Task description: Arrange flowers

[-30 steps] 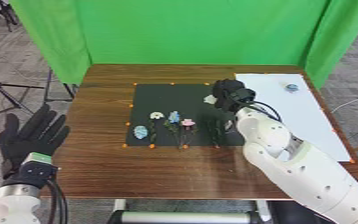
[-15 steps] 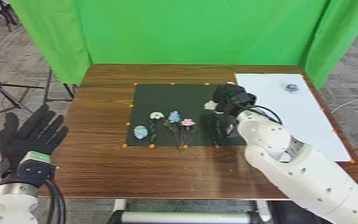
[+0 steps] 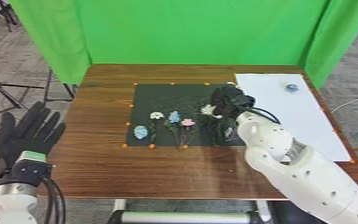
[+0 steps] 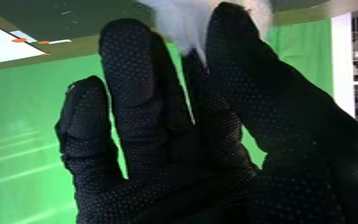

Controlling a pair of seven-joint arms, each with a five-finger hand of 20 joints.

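Over the black mat (image 3: 171, 92), right hand (image 3: 230, 95) has moved slightly nearer, its thumb and fingers pinching the white flower (image 3: 208, 109); left hand (image 3: 24, 139) is spread. For neat laying, the flower should settle gently before release.

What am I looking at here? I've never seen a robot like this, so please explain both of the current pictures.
The head view looks down from the robot's head at a brown table. Its two white arms end in black-gloved hands.

The left hand waits, open, at the table's left. The right hand pinches a fluffy white flower over a dark mat. More artificial-looking flowers, white, blue and pink, lie there; a blue bloom sits on a white sheet.

The other picture is from the right wrist.
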